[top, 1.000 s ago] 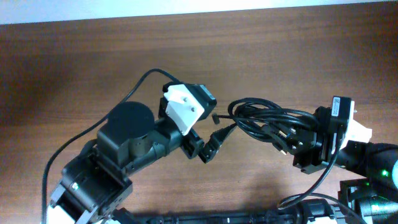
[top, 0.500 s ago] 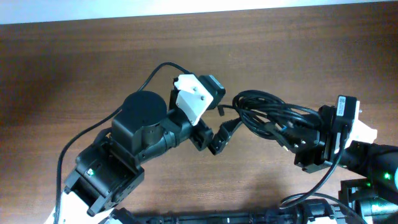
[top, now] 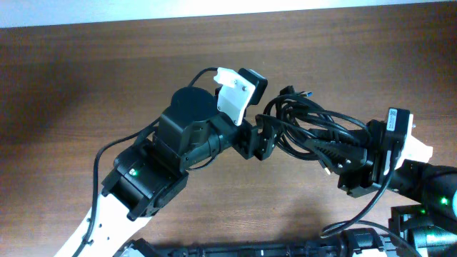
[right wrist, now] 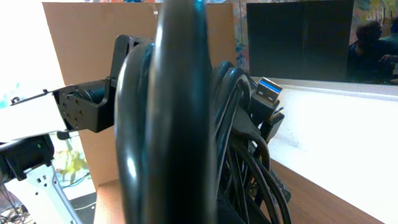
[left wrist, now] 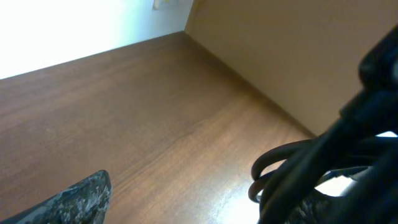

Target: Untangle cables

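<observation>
Right now my right claw (top: 348, 168) is pinched together on one end of the thin black looped cables (top: 308, 130), holding them up above the brown wooden bench (top: 86, 78). From that wrist the cables fill the view close up, with a blue-tongued USB plug (right wrist: 268, 91) poking out on the right side. My left claw (top: 261, 140) sits at the opposite end of the cables, its fingers apart: one mottled grey finger (left wrist: 84, 194) shows well clear of the cables, bare bench between them. Whether the other finger touches them I cannot tell.
</observation>
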